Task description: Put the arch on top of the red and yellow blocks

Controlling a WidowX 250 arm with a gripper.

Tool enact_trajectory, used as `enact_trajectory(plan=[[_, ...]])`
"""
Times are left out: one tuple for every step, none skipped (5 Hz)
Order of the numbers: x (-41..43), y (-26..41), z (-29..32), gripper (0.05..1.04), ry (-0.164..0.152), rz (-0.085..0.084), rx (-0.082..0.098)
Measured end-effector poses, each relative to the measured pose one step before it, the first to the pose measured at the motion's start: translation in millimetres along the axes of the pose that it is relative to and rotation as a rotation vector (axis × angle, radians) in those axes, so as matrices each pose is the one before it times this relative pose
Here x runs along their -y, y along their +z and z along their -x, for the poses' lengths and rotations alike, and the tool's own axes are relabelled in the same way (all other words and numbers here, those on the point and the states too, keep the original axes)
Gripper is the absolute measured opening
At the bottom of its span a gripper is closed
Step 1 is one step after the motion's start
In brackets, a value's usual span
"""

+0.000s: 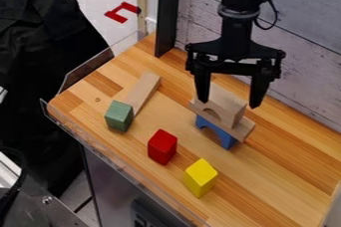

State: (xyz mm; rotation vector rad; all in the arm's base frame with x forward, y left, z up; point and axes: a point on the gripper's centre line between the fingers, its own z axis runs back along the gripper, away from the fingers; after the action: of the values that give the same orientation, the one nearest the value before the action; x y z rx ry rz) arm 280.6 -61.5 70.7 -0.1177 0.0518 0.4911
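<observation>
My gripper (228,103) hangs open over the stack at the right of centre, one finger at each side of the upper part of a plain wooden arch (226,107). Whether a finger touches the wood I cannot tell. That arch stands on a flat wooden plank (242,129), which lies across a blue arch (218,133) on the table. Nearer the front edge, a red block (162,147) stands upright, and a yellow block (200,177) stands to its lower right with a gap between them.
A green block (119,116) is at the left, against or close to a long wooden plank (142,91) lying on the table (120,79). Clear low walls edge the table's left and front sides. A grey plank wall rises behind, with a dark post at the back left.
</observation>
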Motion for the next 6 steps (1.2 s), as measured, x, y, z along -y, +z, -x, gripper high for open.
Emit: enact_trajectory(plan=[[-0.91,-1.96,-4.57,1.001,0.1559,-0.0179,0.0358],[-1.4,-6.3,-3.21,1.001,0.2304,-0.0327,0.0215],[2.93,-6.21,1.63,1.001,0.215,0.0556,0.0024],[-0.19,1.86,-3.5,1.001,0.2131,0.0601,0.0376],[3.29,-0.47,-1.2,1.001,0.0897,0.0305,0.0042],[0.4,-0.26,-4.32,1.001,0.0357,0.0021,0.0033]])
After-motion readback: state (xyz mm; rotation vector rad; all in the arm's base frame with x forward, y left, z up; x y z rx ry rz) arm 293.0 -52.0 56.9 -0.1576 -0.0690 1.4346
